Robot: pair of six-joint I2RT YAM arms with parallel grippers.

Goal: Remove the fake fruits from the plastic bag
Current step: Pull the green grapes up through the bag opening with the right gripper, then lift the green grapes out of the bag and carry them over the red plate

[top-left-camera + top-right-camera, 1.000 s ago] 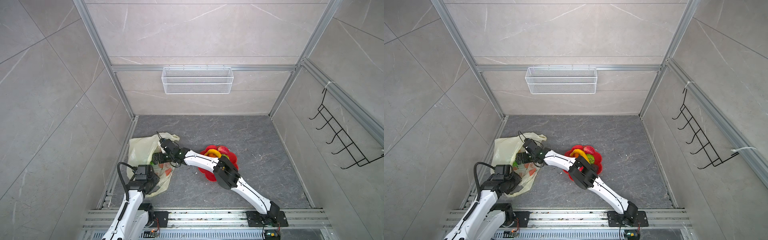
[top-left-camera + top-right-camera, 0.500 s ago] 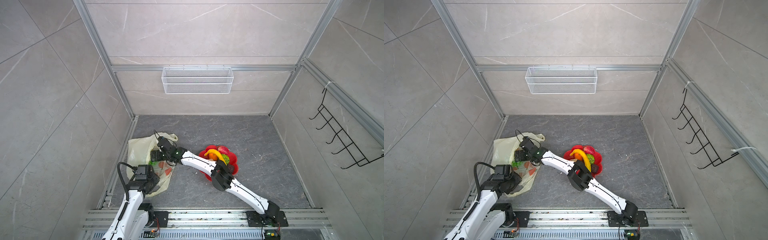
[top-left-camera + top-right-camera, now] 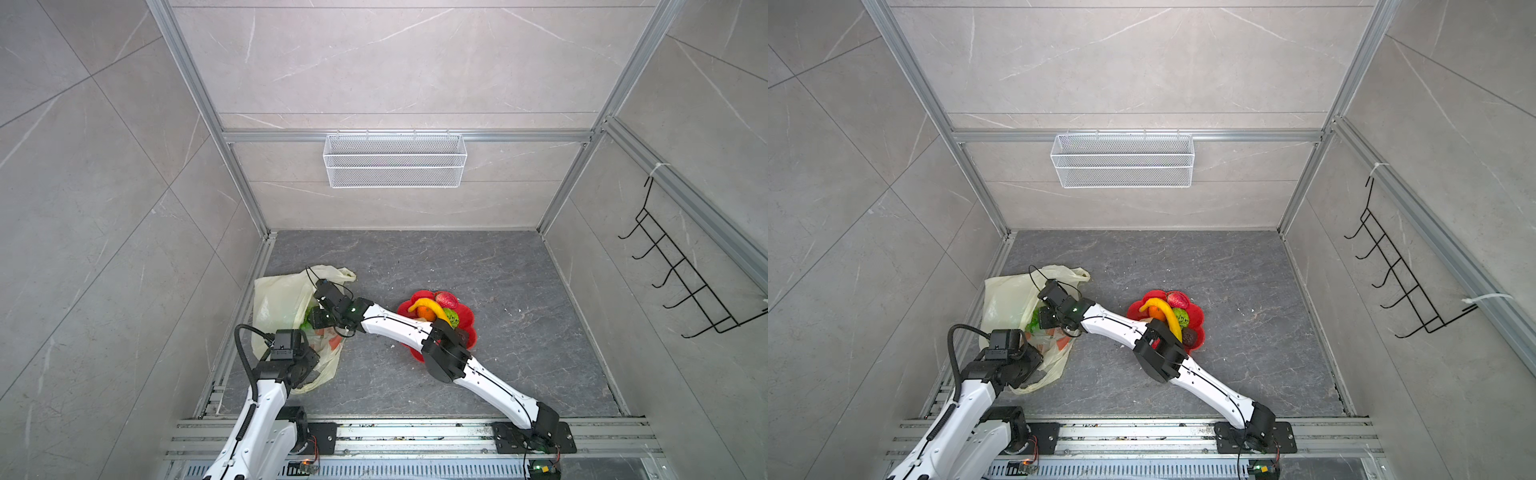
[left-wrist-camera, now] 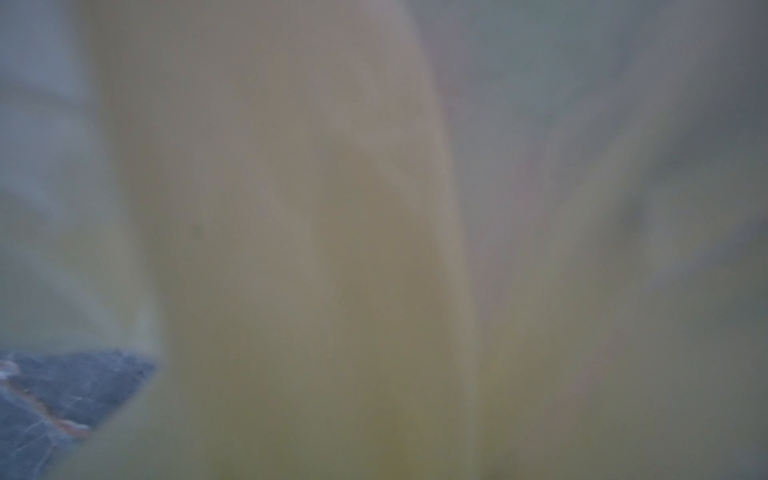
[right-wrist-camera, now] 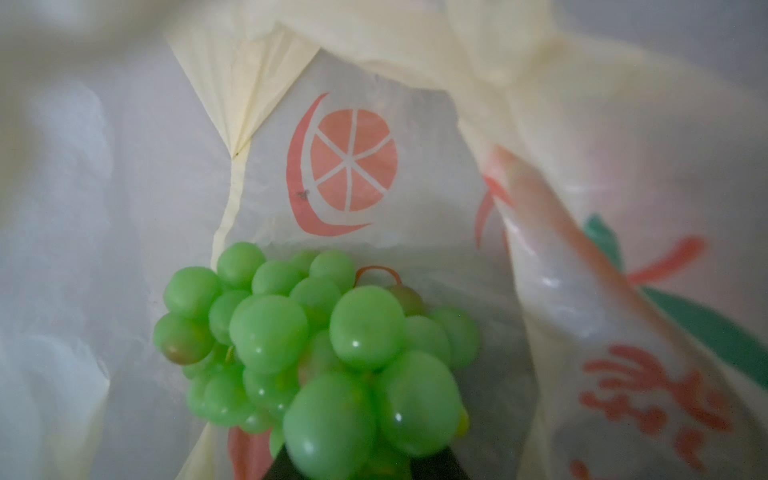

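Grape bunch [image 5: 316, 357]: green, inside plastic bag [image 3: 278, 299]
Right claw [image 3: 318, 320]: closed on grape bunch
Left claw [image 3: 308, 369]: at bag edge, grip hidden

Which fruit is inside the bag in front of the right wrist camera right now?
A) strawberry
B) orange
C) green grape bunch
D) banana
C: the right wrist view shows the green grape bunch inside the plastic bag, while in a top view the banana and the orange sit on the red plate.
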